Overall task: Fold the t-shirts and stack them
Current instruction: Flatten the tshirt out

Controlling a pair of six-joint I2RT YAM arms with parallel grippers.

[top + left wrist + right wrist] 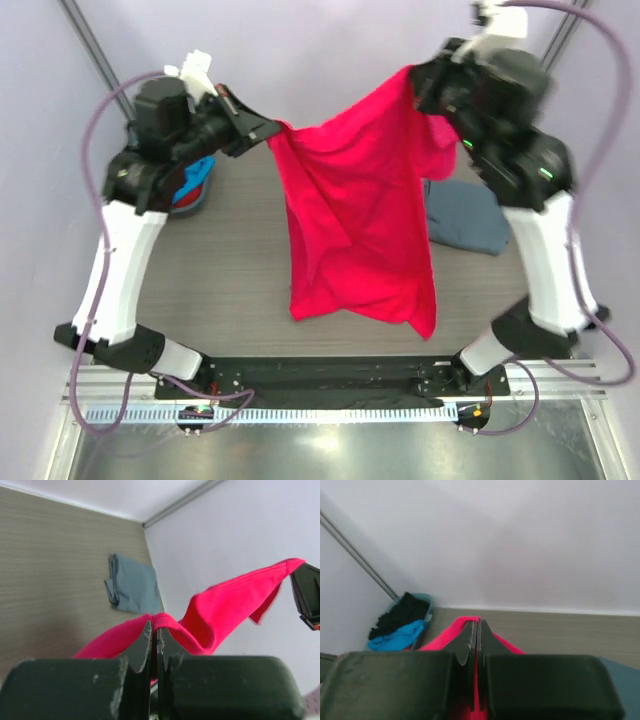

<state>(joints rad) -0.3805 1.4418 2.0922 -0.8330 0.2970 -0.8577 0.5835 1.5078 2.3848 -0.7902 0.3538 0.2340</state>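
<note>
A bright red-pink t-shirt (pixel 355 220) hangs in the air over the table, stretched between both arms. My left gripper (pixel 272 130) is shut on its upper left corner; the left wrist view shows the cloth (pixel 210 615) pinched between the closed jaws of that gripper (pixel 155 630). My right gripper (pixel 415 80) is shut on the upper right corner, with red cloth (pixel 450 630) showing round its closed jaws (pixel 477 630). The shirt's lower hem droops towards the table's front. A folded slate grey-blue t-shirt (pixel 468 215) lies flat at the right, also in the left wrist view (pixel 132 582).
A blue basket (pixel 192 185) at the table's left back holds black and bright blue t-shirts (pixel 400 622). The wood-grain table (pixel 230 270) ends at the black front rail by the arm bases. White walls and a metal post stand close behind.
</note>
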